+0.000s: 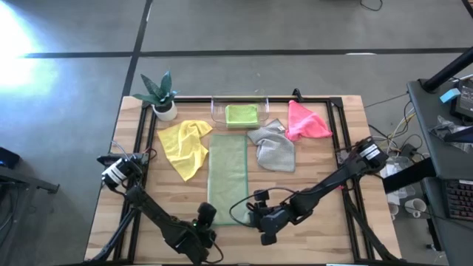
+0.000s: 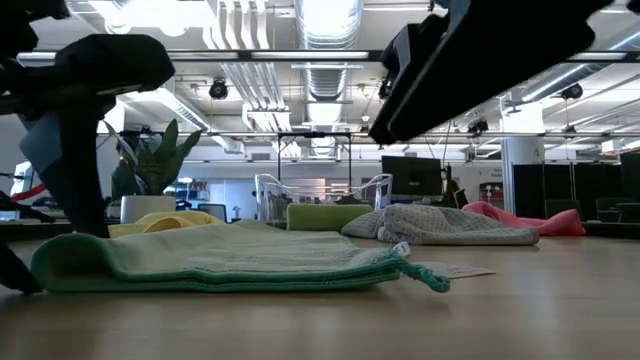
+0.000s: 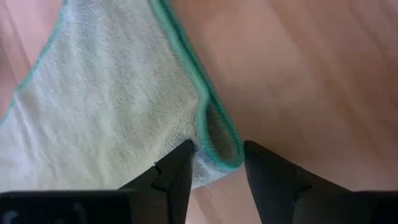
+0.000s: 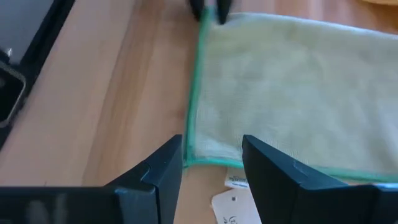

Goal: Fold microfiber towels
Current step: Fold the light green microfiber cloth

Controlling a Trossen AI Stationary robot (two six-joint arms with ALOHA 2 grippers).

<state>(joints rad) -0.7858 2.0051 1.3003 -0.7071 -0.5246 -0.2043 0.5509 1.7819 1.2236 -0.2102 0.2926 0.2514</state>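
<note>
The pale sage green towel [image 1: 228, 177] lies on the table folded into a long strip; in the low view [image 2: 220, 260] it shows as several layers. My left gripper [image 1: 208, 216] is open and low at the strip's near left corner, with its fingers on either side of the teal-edged corner fold [image 3: 219, 149]. My right gripper [image 1: 255, 214] is open above the near right corner [image 4: 194, 158] and clear of the cloth. The yellow towel [image 1: 185, 144], grey towel [image 1: 273, 146] and pink towel [image 1: 307, 122] lie crumpled farther back. The lime green towel [image 1: 241, 114] lies folded in the clear tray [image 1: 218, 107]. My left gripper points down at the sage towel's near left corner, with the corner fold [image 3: 214, 158] between its open fingers. One fingertip [image 3: 183, 155] stands over the cloth. I cannot tell whether it touches the towel.
A potted plant [image 1: 161, 94] stands at the far left corner. A white tag [image 4: 233, 199] lies on the wood beside the towel's near right corner. Bare wood [image 1: 325, 177] shows to the right of the strip.
</note>
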